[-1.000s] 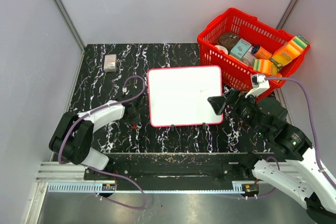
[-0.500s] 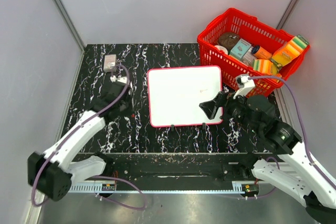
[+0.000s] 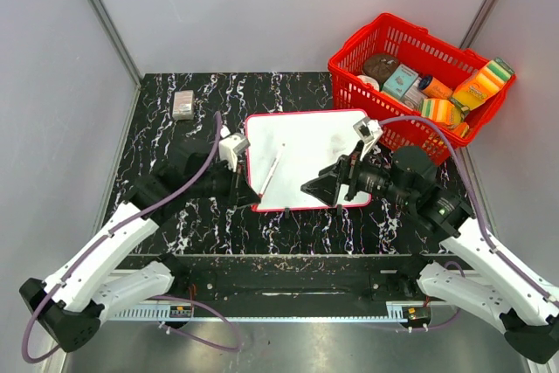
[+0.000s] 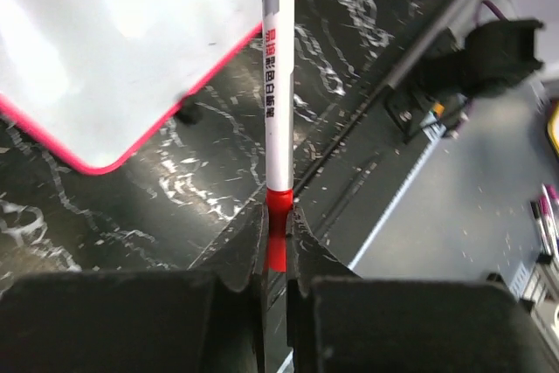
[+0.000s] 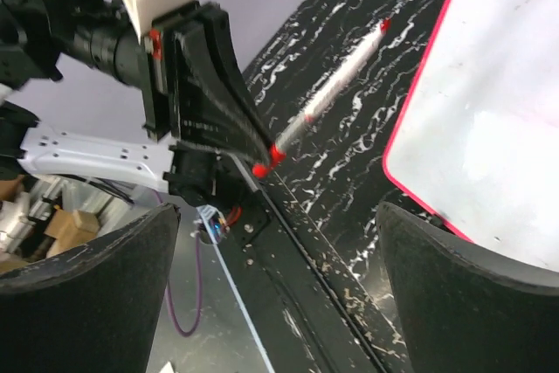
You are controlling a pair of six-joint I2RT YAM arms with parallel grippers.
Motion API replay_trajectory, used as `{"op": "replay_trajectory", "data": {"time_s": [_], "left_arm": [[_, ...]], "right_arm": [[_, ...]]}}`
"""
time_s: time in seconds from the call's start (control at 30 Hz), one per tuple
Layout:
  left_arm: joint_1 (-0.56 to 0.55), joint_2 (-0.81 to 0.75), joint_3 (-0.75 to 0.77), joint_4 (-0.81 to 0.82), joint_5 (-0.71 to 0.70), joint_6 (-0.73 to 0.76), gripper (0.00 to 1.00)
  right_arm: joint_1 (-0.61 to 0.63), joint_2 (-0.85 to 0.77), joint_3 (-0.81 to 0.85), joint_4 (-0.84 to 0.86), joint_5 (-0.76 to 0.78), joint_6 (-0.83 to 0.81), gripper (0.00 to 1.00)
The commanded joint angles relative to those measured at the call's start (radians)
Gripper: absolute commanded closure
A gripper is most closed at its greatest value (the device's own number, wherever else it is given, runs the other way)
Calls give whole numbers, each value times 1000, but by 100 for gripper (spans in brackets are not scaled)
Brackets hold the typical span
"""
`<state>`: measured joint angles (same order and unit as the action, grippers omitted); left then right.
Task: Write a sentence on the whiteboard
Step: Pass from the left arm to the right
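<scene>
Whiteboard (image 3: 314, 141) lies flat at mid-table (image 3: 175, 141), right edge near red basket (image 3: 367, 107). Left gripper (image 4: 278, 216) clamped tight on the red end of a white marker (image 4: 272, 111) at the board's near-left corner; marker slants out over the board. Right gripper (image 3: 321, 188) over the board's near edge, fingers (image 5: 87, 303) spread wide, holding nothing.

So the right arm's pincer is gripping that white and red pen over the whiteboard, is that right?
Not quite. It is the left pincer that grips the pen, shut on its red end, as the left wrist view shows. The right pincer is open and holds nothing. The pen is indeed over the whiteboard.
</scene>
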<state>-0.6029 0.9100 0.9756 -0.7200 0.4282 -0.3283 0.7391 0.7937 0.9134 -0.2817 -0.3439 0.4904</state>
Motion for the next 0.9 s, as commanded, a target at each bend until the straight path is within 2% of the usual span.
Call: {"op": "replay_trajectory", "data": {"time_s": [0.0, 0.2, 0.3, 0.33, 0.47, 0.57, 0.6, 0.67, 0.7, 0.77, 0.87], "left_arm": [[-87, -5, 51, 126, 101, 17, 100], [-207, 27, 89, 175, 51, 6, 100], [-253, 40, 98, 203, 26, 3, 100], [-273, 40, 92, 215, 27, 3, 100], [-310, 46, 100, 234, 12, 8, 100], [-322, 47, 101, 235, 11, 11, 100], [-325, 47, 101, 234, 12, 14, 100], [-333, 47, 101, 234, 12, 14, 100], [-334, 47, 100, 234, 11, 15, 100], [-336, 47, 98, 234, 4, 15, 94], [-336, 41, 101, 234, -22, 11, 51]], "right_arm": [[5, 22, -19, 137, -73, 117, 0], [3, 33, -56, 194, -50, 215, 3], [5, 26, -70, 206, -40, 231, 11], [5, 22, -76, 219, -38, 244, 19], [5, 12, -100, 265, -49, 278, 40], [5, -5, -108, 268, -29, 290, 52], [5, -10, -113, 268, -23, 295, 63], [3, -19, -116, 272, -15, 306, 77], [3, -22, -117, 271, -14, 310, 90], [5, -25, -117, 273, -4, 326, 100], [5, -45, -131, 273, 31, 346, 100]]}}
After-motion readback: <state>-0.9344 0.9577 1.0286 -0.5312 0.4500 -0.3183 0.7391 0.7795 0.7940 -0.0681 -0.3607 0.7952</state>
